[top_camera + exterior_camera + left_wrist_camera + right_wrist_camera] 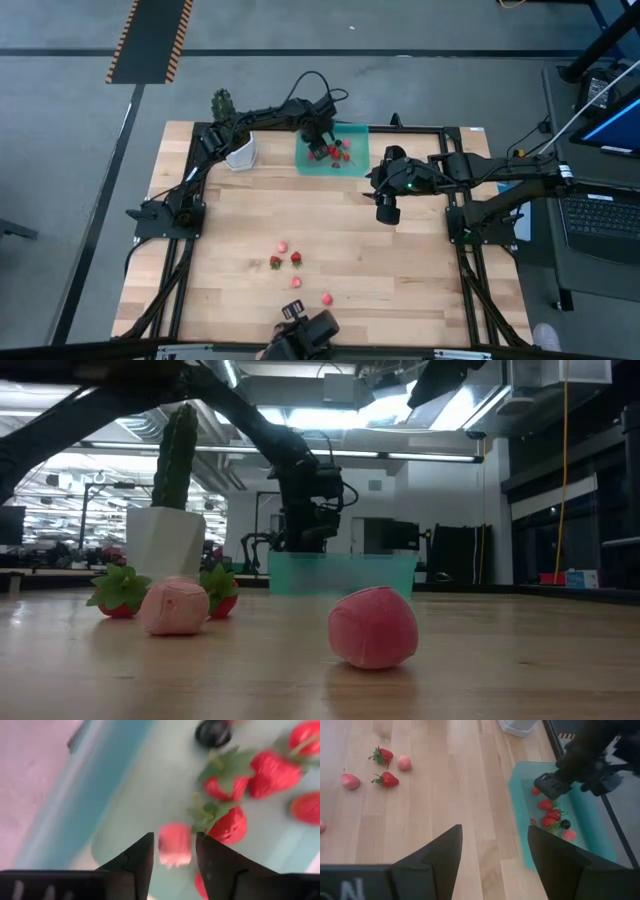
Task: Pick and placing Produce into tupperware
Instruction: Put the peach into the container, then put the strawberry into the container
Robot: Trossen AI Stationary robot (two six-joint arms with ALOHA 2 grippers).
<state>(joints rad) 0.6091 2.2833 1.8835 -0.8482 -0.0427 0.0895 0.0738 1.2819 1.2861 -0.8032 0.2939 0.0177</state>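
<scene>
Pink berry (373, 626) lies closest in the low view, on the table (400, 290), with a paler pink one (175, 607) and two red strawberries (120, 593) to its left. Left tool (173, 851) hangs over the teal tupperware (358, 166) at the table's far edge, its fingers apart, a pink piece (175, 845) showing between them without clearly touching either. Red strawberries (227, 825) and a dark berry (213, 732) lie in the tupperware just beyond. Right tool (387, 211) hovers near the tupperware's right side, fingers spread wide and empty
</scene>
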